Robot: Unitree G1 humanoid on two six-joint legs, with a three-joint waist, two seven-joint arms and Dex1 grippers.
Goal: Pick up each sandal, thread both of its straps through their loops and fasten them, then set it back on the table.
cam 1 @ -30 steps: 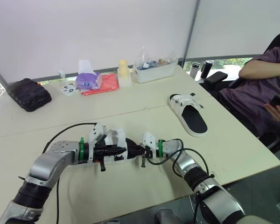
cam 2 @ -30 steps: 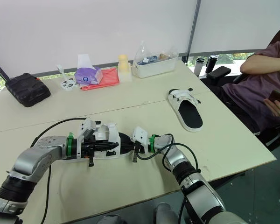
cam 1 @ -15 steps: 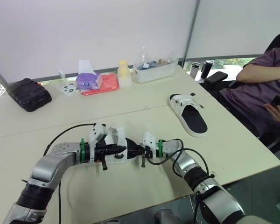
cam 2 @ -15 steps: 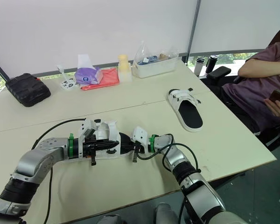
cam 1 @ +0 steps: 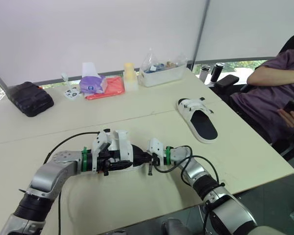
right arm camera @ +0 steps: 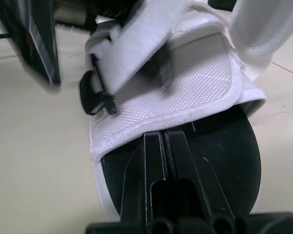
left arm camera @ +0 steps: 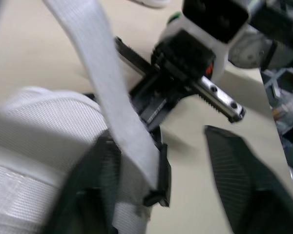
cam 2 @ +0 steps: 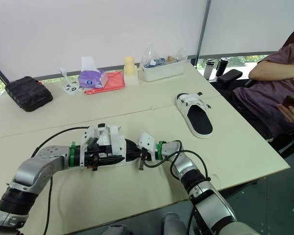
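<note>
A white sandal with a black footbed [cam 1: 122, 148] lies at the table's near middle, between my two grippers. My left gripper [cam 1: 118, 163] stands open at its strap end. In the left wrist view one finger [left arm camera: 95, 195] lies against a loose white strap [left arm camera: 100, 87] and its black loop [left arm camera: 157, 181], while the other finger [left arm camera: 239, 185] stands well apart. My right gripper [right arm camera: 163, 139] is shut, its tips resting on the black footbed [right arm camera: 224, 161] at the heel end. The second sandal [cam 1: 198, 119] lies flat at the right of the table.
Along the back of the table stand a black pouch [cam 1: 29, 98], a purple tissue pack [cam 1: 92, 84], a red cloth [cam 1: 110, 88], a yellow cup [cam 1: 130, 76] and a clear bin [cam 1: 164, 73]. A seated person [cam 1: 274, 93] is just past the table's right edge.
My left gripper has gone from shut to open at the near sandal's strap, and its wrist has turned a little. The right gripper and the far sandal have not moved.
</note>
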